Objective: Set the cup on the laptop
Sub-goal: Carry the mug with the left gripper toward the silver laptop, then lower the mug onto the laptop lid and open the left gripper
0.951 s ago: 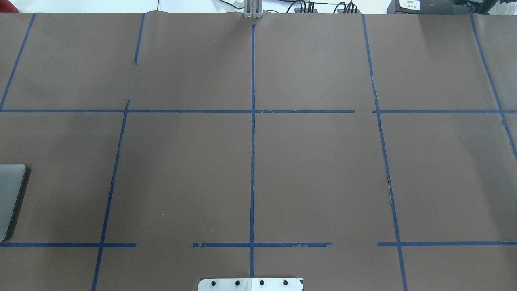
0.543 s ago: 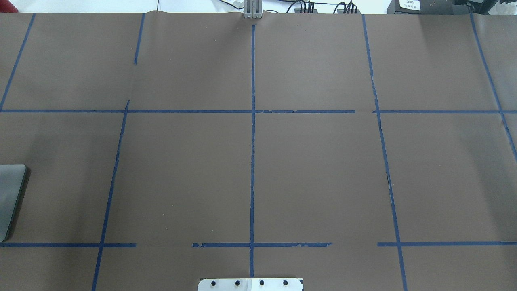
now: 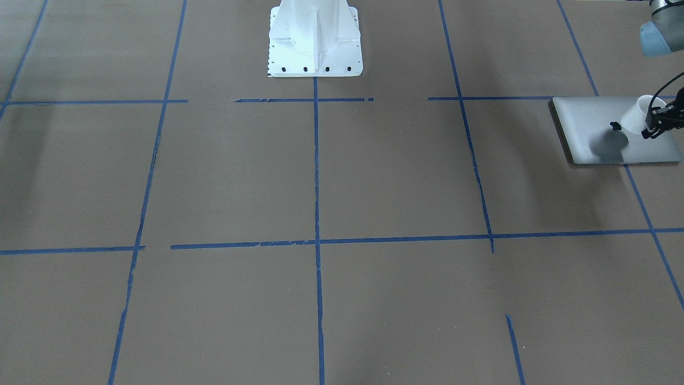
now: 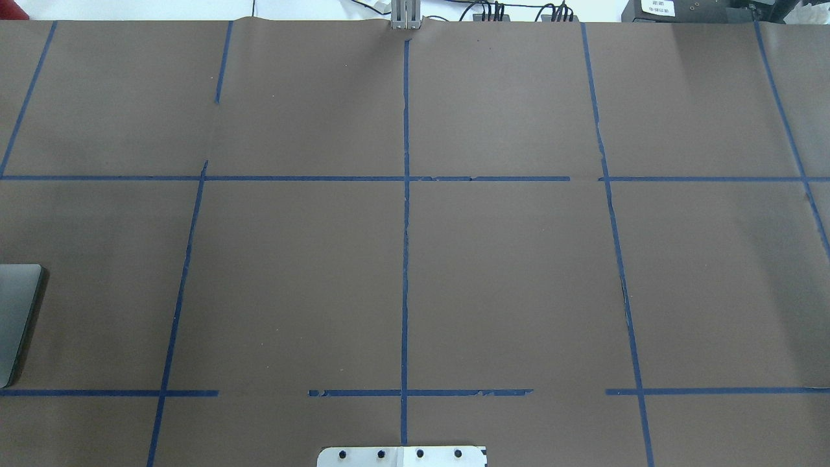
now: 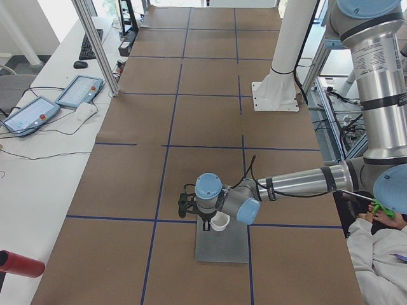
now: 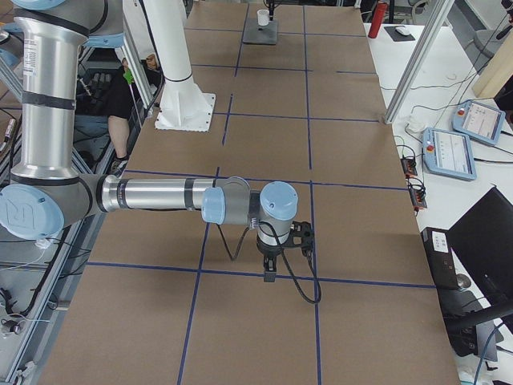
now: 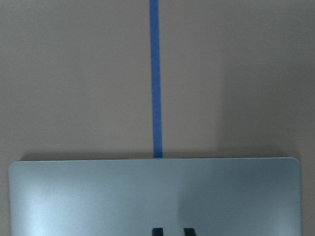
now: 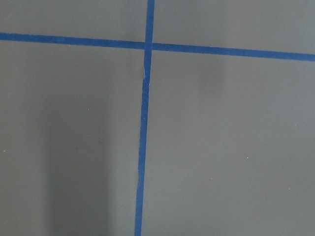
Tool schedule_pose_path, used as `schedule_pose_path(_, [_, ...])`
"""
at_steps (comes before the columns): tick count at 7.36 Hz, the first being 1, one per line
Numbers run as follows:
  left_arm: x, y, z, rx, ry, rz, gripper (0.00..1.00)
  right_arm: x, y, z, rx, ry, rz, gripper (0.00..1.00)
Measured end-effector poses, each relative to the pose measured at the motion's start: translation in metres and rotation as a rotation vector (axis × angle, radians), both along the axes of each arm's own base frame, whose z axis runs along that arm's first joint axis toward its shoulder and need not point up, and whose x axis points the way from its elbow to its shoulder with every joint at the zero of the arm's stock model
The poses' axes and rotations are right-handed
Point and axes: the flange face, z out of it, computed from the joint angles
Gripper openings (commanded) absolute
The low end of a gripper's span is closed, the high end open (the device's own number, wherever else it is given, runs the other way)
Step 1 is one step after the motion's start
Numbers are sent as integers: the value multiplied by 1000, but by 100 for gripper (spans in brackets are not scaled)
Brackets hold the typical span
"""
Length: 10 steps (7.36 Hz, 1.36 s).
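Observation:
The silver-grey laptop (image 3: 588, 128) lies closed at the table's end on my left side. Only its corner (image 4: 16, 318) shows in the overhead view. My left gripper (image 3: 653, 125) is shut on the small white cup (image 3: 637, 115) and holds it tilted just above the lid, where its shadow falls. The exterior left view shows the cup (image 5: 220, 222) over the laptop (image 5: 222, 249) under the gripper (image 5: 205, 219). The left wrist view shows the laptop (image 7: 98, 196) but not the cup. My right gripper (image 6: 270, 273) points down near the table, and I cannot tell whether it is open or shut.
The white bolted robot base (image 3: 315, 48) stands at the table's middle on the robot's side. Blue tape lines divide the brown table cover (image 4: 506, 272). A red cylinder (image 5: 19, 264) and tablets (image 5: 79, 91) lie beside the table. A seated person (image 5: 381, 248) is near the robot.
In the overhead view the laptop's visible corner has turned darker, as if a shadow has come over it. My left gripper, holding the cup, has come down and moved across.

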Motion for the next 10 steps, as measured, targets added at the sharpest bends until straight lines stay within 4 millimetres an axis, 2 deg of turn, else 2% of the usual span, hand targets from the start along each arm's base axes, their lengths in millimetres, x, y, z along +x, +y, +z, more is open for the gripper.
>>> schedule_pose_path(2, [16,2,1,-2,6,31,0,0,0,0,0,0,0,100])
schedule_pose_path(3, [20,3,2,-3,5,40,28,0,0,0,0,1,0,100])
schedule_pose_path(4, [23,3,2,-4,3,46,69,0,0,0,0,1,0,100])
schedule_pose_path(5, [25,3,3,-4,2,51,100,0,0,0,0,1,0,100])
schedule_pose_path(8, [30,-4,-6,22,23,64,100,0,0,0,0,0,0,100])
schedule_pose_path(10, [30,-9,-33,57,80,81,100,0,0,0,0,0,0,100])
